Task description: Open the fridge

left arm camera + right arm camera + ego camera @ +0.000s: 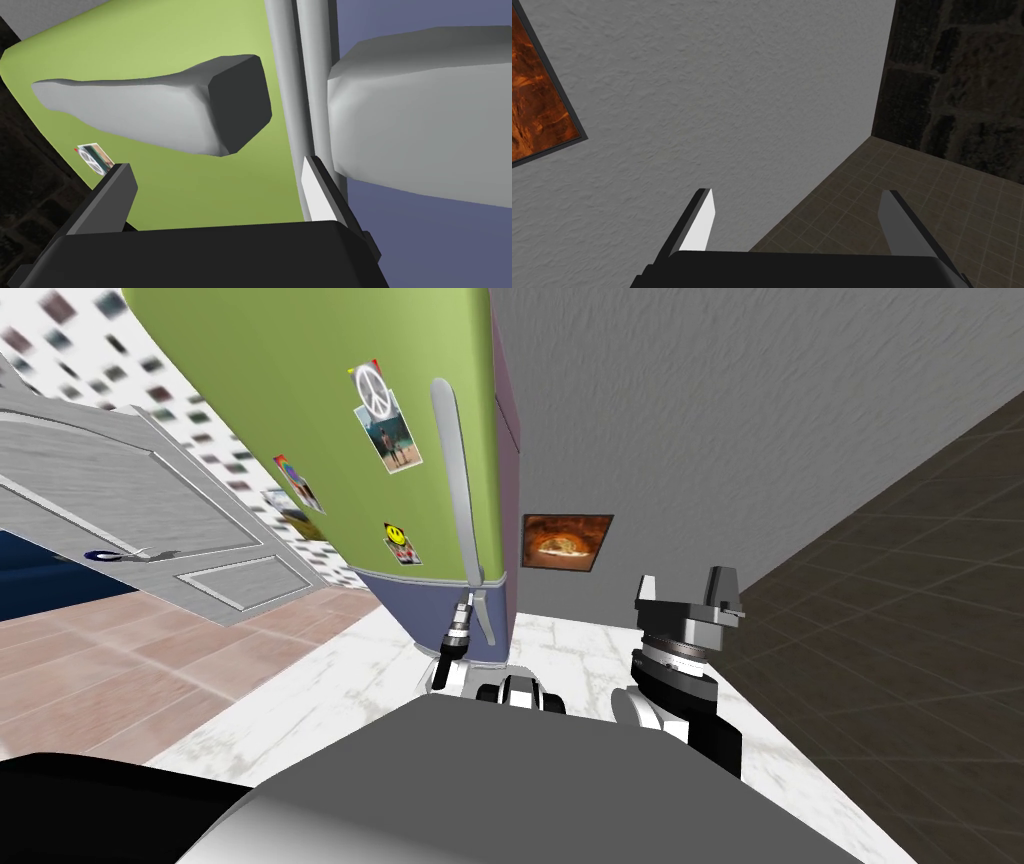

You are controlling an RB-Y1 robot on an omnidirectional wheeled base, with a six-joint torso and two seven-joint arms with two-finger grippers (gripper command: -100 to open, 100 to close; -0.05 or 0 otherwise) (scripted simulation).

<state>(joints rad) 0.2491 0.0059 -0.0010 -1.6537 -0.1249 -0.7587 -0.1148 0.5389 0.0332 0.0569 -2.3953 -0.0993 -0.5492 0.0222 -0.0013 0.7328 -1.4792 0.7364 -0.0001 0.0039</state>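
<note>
The fridge stands against a wall, its upper door over its lower door. 2 handles run down the fridge's right edge, upper handle above lower handle. The left gripper is close before the fridge where they meet. The right gripper hangs right of the fridge, before a framed picture on the wall. Photos sit on the upper door.

Grey panelled door (lever handle), orange framed picture on grey wall, dark tiled wall
</note>
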